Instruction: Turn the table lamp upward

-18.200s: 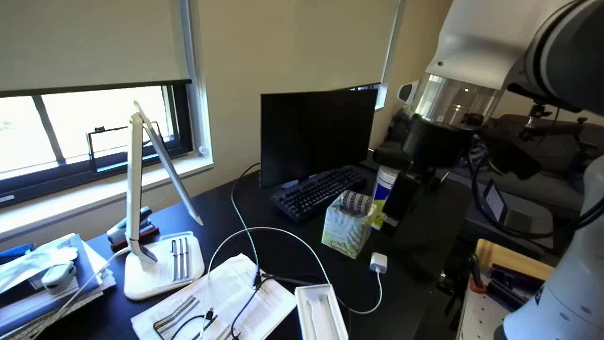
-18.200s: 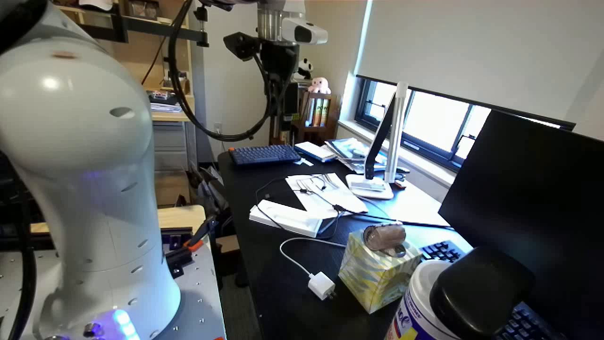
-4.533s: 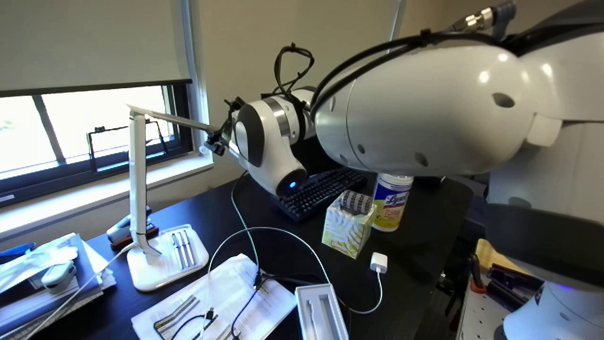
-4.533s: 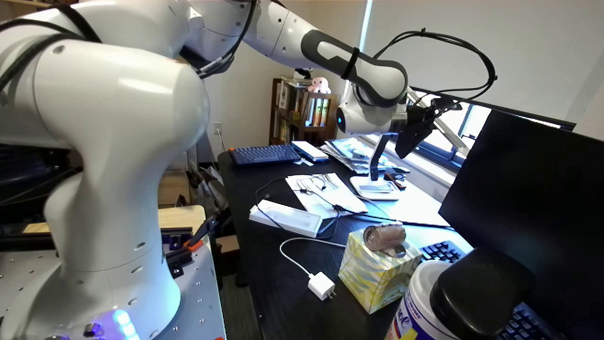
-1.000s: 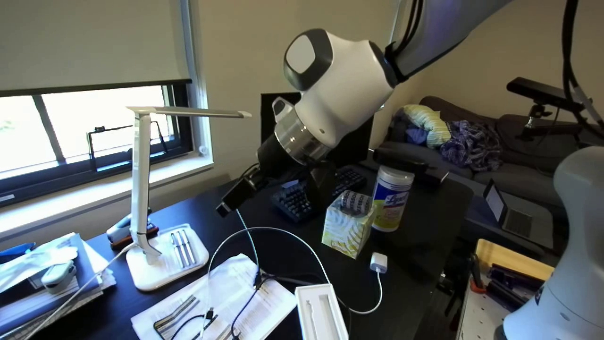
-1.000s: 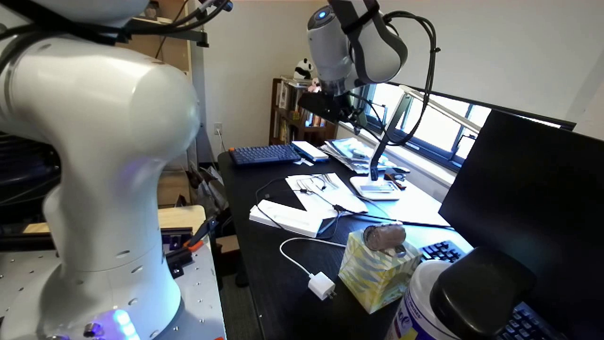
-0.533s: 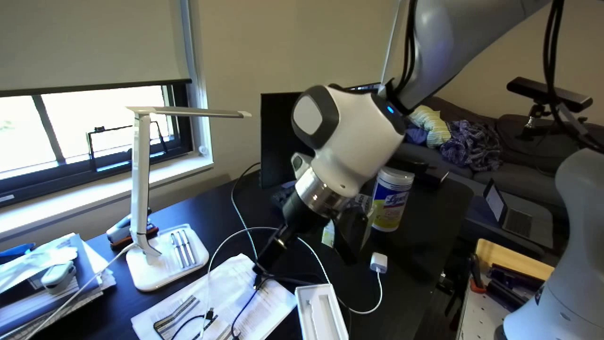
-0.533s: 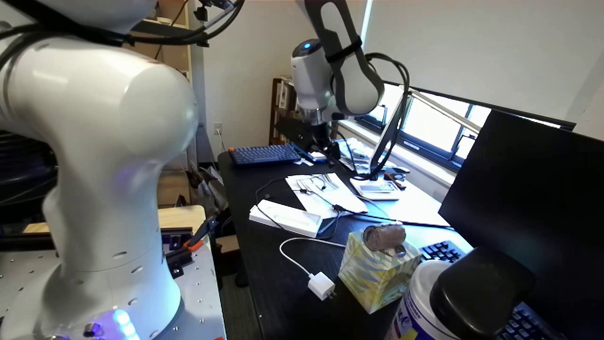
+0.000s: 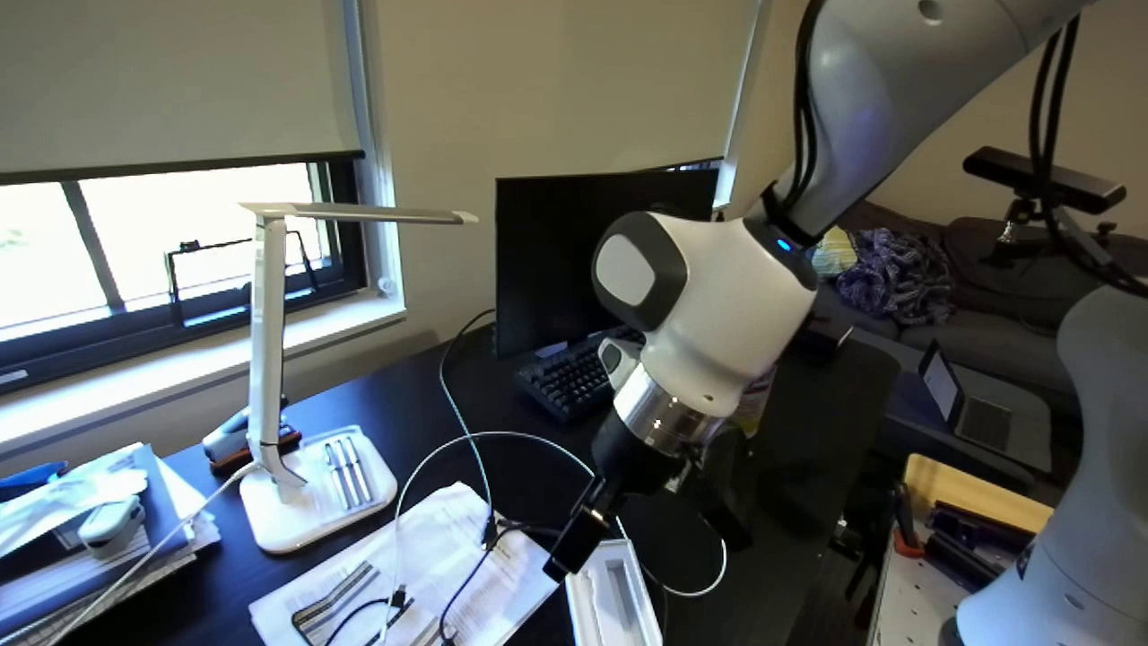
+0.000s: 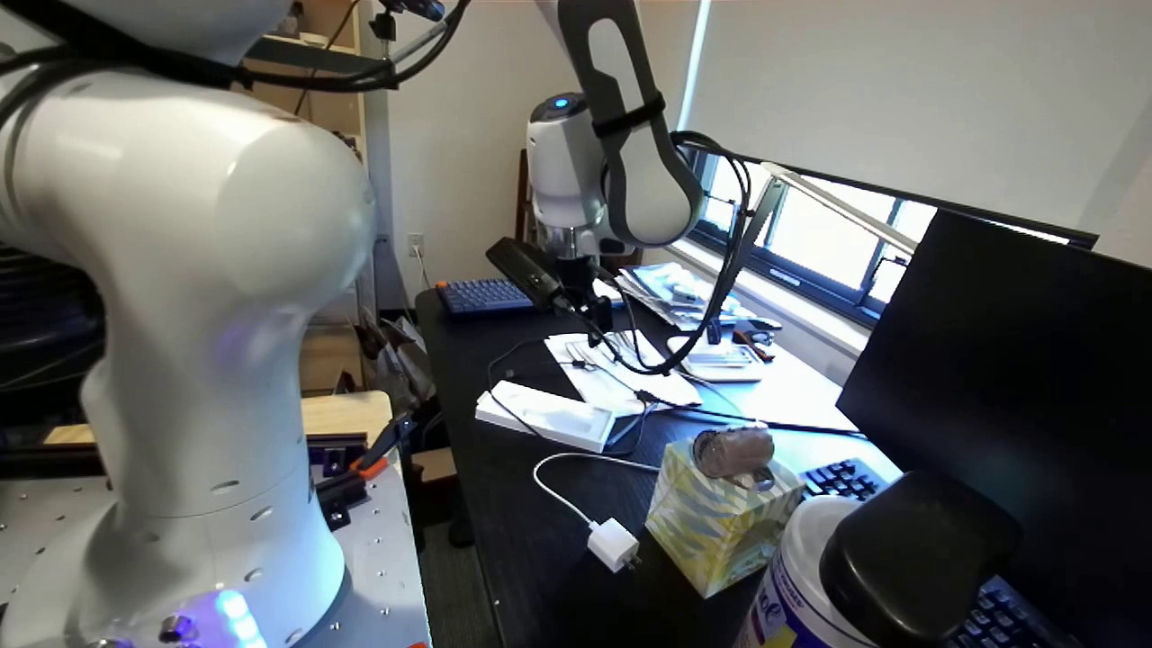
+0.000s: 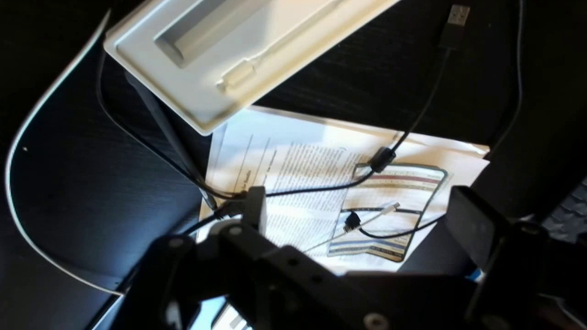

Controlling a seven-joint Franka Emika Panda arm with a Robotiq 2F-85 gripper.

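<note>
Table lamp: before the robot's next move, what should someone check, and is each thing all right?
1. Lamp resting on its base: ok.
2. Bar head raised: ok; it reaches out roughly level.
3. Raised far enough: cannot tell; no target angle shows.
4. Pincer free: ok; fingers apart, nothing held.
5. Pincer clear of the lamp: ok; they stand apart.
6. Room to lower the pincer: not ok; a black cable lies across the papers ahead and might snag.
</note>
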